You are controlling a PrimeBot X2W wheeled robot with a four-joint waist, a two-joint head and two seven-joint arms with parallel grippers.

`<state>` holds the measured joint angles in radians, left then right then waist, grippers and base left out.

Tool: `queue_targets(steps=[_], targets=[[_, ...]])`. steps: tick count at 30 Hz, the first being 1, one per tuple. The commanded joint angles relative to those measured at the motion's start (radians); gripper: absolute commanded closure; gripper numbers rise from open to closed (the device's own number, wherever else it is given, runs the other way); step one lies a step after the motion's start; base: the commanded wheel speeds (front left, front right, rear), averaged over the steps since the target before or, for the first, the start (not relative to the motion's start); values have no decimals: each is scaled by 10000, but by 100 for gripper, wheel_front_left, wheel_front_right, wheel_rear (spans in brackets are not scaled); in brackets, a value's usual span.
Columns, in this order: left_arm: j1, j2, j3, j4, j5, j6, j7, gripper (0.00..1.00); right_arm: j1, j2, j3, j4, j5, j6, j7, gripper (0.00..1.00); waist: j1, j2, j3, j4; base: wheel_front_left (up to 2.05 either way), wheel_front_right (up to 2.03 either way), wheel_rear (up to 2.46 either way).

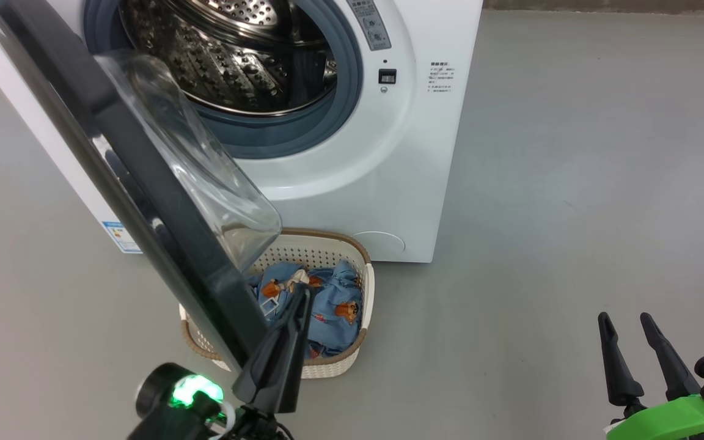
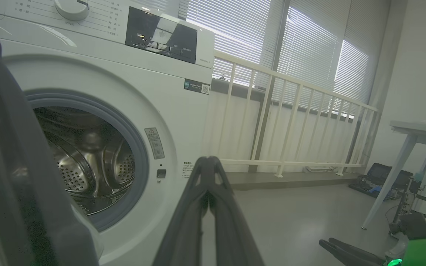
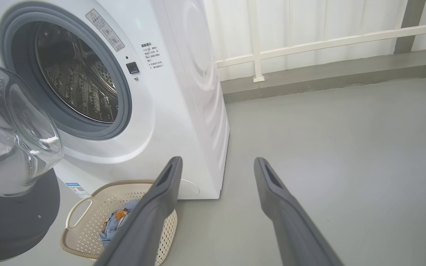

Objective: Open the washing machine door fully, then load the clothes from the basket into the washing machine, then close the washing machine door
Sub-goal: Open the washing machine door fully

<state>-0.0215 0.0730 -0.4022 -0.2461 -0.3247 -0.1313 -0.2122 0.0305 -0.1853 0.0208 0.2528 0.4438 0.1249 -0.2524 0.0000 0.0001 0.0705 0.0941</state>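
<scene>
Left gripper (image 1: 304,293), jaws together, near washing machine (image 1: 352,183); blue label (image 1: 121,236) illegible.

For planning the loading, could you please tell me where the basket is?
Head view, lower centre: the basket sits on the floor before the washing machine, partly behind the open door.

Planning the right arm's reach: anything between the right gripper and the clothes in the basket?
Nothing visible: only bare floor between the right gripper and the clothes. The washing machine door overhangs the basket's other side.

the head view looks steeply down, close over the basket (image 1: 333,366); both wrist views sit well above the floor (image 3: 346,147), sharing the washing machine (image 3: 176,111) front.
</scene>
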Motion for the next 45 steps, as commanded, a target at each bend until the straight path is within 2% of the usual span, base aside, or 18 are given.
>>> queue_targets(steps=[1, 13, 24, 45], targets=[[-530, -54, 147, 164, -154, 6, -25, 100, -239, -131, 108, -280, -58, 58, -93, 0, 0, -1, 17, -18, 0, 0, 0], [-912, -133, 121, 2004, -725, 149, -61, 100, -258, -130, 138, -301, -48, 58, -93, 0, 0, -1, 81, -30, 0, 0, 0], [-1287, -151, 567, 3603, -1188, 250, -279, 100, -274, -146, 140, -310, 20, 58, -93, 0, 0, -1, 82, 19, 0, 0, 0], [-1491, -48, 1192, 4655, -1358, 242, -475, 100, -244, -180, 92, -403, 4, 58, -93, 0, 0, -1, 38, 321, 0, 0, 0]])
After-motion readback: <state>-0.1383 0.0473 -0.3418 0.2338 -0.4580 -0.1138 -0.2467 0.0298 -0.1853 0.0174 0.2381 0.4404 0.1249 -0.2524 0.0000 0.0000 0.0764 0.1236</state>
